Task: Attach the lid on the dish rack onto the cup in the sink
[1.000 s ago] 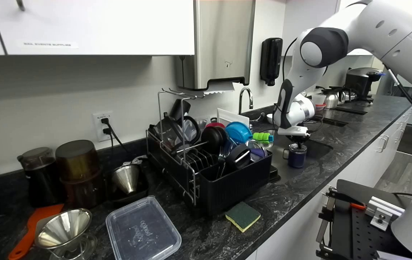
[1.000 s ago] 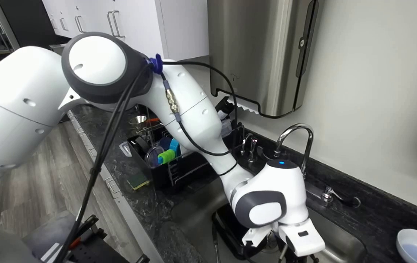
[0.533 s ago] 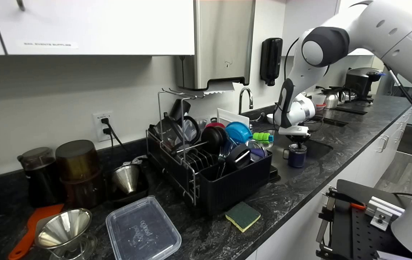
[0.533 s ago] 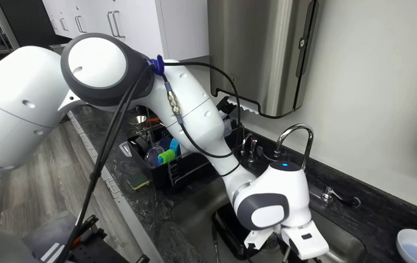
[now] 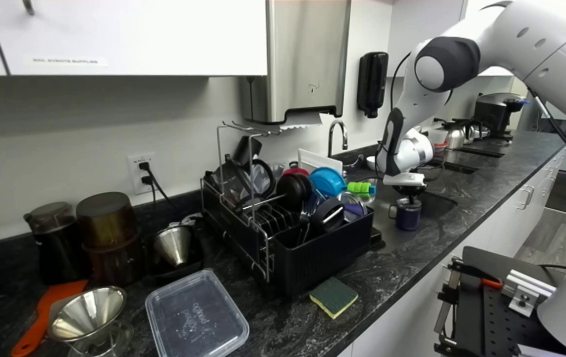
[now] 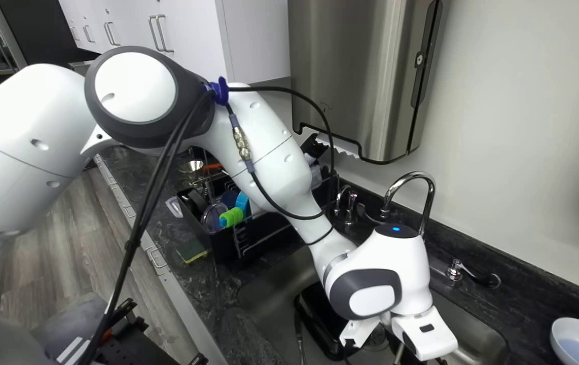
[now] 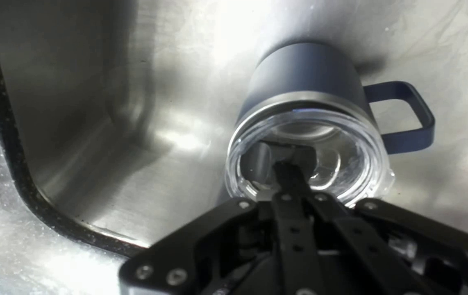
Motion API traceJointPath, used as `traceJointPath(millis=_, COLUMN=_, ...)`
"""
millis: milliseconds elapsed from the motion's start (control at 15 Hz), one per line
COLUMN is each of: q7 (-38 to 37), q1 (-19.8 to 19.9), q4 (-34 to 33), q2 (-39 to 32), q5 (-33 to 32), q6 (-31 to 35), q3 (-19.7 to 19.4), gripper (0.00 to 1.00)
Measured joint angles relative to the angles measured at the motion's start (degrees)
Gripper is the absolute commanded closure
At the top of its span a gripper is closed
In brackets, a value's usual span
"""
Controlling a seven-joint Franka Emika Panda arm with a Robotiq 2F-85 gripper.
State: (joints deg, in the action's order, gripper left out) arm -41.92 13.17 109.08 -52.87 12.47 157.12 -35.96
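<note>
Navy-blue, steel-lipped cylindrical cup [image 7: 305, 76] with squared handle: upright in the stainless-steel sink [image 7: 176, 196], near the front edge of the black marbled bench [image 5: 283, 322]. Round, clear-plastic lid [image 7: 324, 147]: on the cup's mouth, a dark crescent showing between it and the steel lip; full seating uncertain. Black two-fingered gripper [image 7: 287, 169]: jaws drawn together with no gap seen, tips within the lid's recess; whether they pinch any part of it or merely bear down cannot be told. Step in hand, by judgement: pressing the lid home. Next move probably calls for even downward force, first toward the crescent, before lifting clear.
</note>
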Motion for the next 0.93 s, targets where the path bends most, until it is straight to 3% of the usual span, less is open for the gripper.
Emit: traceJointPath(millis=933, q7=0.4, q1=0.07, q4=0.96, q2=0.01, q5=0.0, q6=2.17, q3=0.26, gripper=1.0)
